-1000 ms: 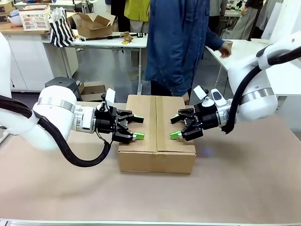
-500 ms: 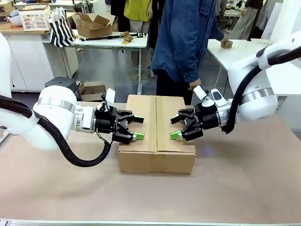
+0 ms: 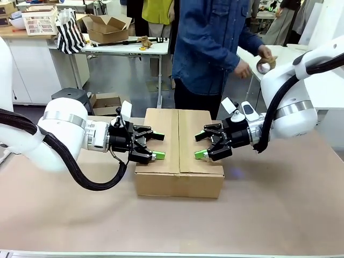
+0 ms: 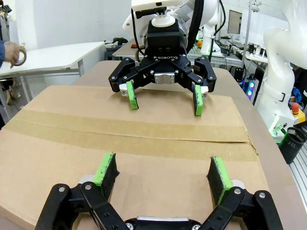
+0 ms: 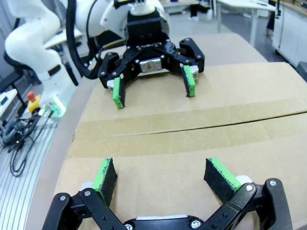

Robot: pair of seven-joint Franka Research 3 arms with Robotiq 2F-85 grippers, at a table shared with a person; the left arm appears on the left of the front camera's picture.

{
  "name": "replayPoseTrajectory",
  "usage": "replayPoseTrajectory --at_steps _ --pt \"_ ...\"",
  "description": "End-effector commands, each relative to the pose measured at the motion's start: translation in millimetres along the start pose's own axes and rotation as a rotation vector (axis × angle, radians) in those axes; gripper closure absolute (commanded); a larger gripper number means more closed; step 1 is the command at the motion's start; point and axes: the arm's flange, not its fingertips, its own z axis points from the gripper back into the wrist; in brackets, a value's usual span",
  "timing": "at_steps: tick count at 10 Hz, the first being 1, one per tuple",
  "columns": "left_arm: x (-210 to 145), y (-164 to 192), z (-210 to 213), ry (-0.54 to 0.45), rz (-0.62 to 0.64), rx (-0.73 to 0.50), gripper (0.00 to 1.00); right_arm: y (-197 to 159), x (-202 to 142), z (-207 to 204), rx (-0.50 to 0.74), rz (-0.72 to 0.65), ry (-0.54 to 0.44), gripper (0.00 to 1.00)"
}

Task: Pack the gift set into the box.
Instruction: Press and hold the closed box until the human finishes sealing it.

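The box lies in the middle of the table with its flaps closed flat, and a darker strip runs along the centre seam. My left gripper hovers open over the box's left half, empty. My right gripper hovers open over the right half, facing it, also empty. In the left wrist view my own left gripper spreads above the cardboard with the right gripper opposite. The right wrist view mirrors this: right gripper, left gripper, box. The gift set is out of view.
A person in a blue denim shirt stands behind the box, one hand holding a roll of tape over a white side table. A back table holds a smaller open carton, a white basket and a striped bag.
The person is still at the side table and has lifted a tape roll in one hand. Both arms and the box have stayed still.
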Motion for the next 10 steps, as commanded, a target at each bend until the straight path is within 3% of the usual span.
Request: replayPoseTrajectory --at_steps 1,10 --pt "-1.8 -0.7 0.0 0.002 0.000 0.000 0.00 0.0 -2.1 -0.7 -0.001 -0.005 0.004 0.00" --pt "-1.8 -0.7 0.0 0.002 0.000 0.000 0.00 0.0 -2.1 -0.7 -0.001 -0.005 0.004 0.00"
